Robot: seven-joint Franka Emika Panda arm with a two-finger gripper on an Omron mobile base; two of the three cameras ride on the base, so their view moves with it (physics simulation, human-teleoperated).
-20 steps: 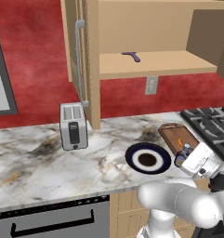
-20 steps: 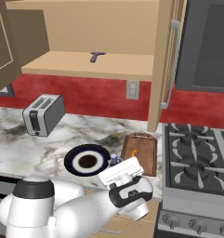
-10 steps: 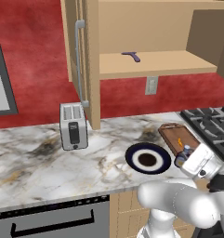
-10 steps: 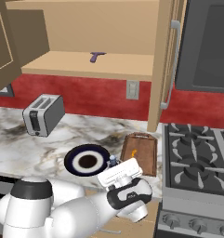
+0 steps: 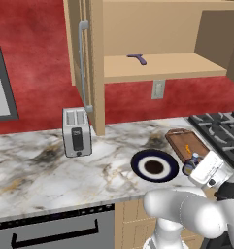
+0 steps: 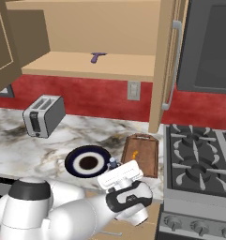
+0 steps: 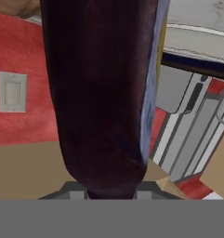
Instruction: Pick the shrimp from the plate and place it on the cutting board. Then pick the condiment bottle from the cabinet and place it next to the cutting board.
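Dark glossy condiment bottle [image 7: 102, 93], blue-capped, beside ridged wooden cutting board [image 5: 187, 145]

No lettering, brand or number can be read anywhere; the condiment bottle [image 7: 102, 93] shows a sliver of yellow label at its edge, perhaps printed, but too blurred to tell.
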